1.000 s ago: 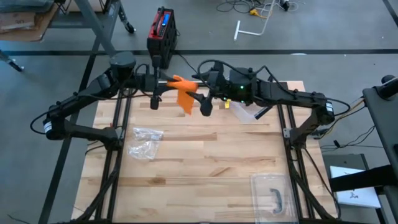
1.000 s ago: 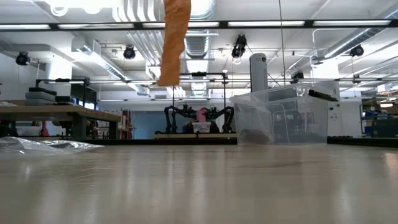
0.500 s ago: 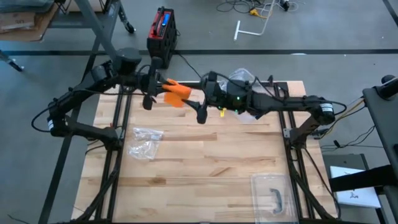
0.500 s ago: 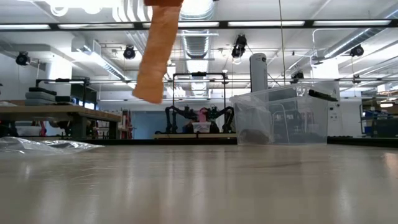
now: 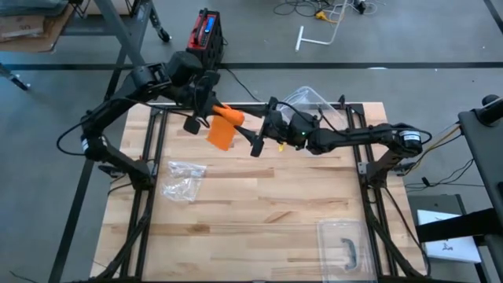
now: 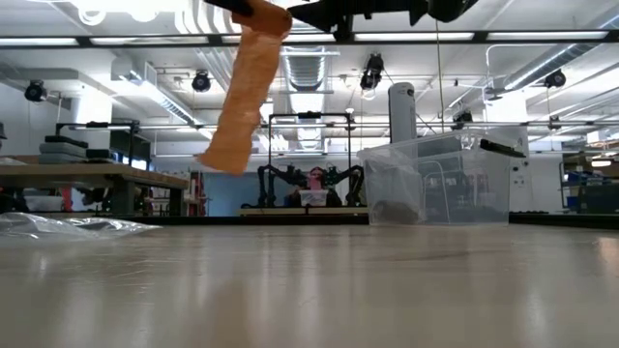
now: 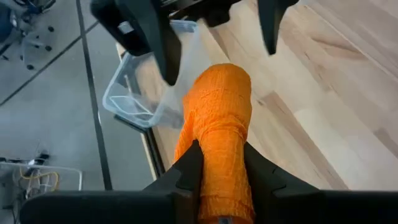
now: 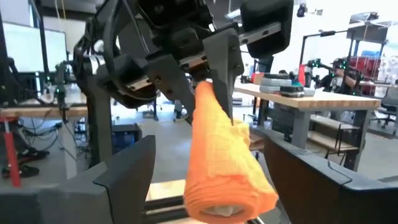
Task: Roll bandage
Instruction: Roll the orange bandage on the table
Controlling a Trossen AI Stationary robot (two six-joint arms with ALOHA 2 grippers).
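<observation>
Two dark arms meet high above the far side of the wooden tabletop (image 5: 259, 204), and an orange bandage (image 5: 222, 130) sits between them. Left pincer (image 7: 217, 163) is clenched on the bandage, with one finger pressed on each side of it. In the left wrist view the bandage looks like a fat, partly rolled tube pointing away from that pincer. A loose flat tail of it hangs down in the air, well above the tabletop, as the low view shows. Right pincer (image 8: 208, 165) is spread wide, with a finger on each side of the rolled end, and I cannot see the fingers pressing on it. So the rolling step looks to be under way, with part of the bandage wound up and the tail not yet wound. My guess is that the next move calls for the left pincer to open and take a new grip on the roll, while the right pincer stays open. Near the left edge lies a crinkly clear plastic bag (image 5: 182, 180), and a clear plastic box (image 5: 343, 246) sits at the near right corner.
</observation>
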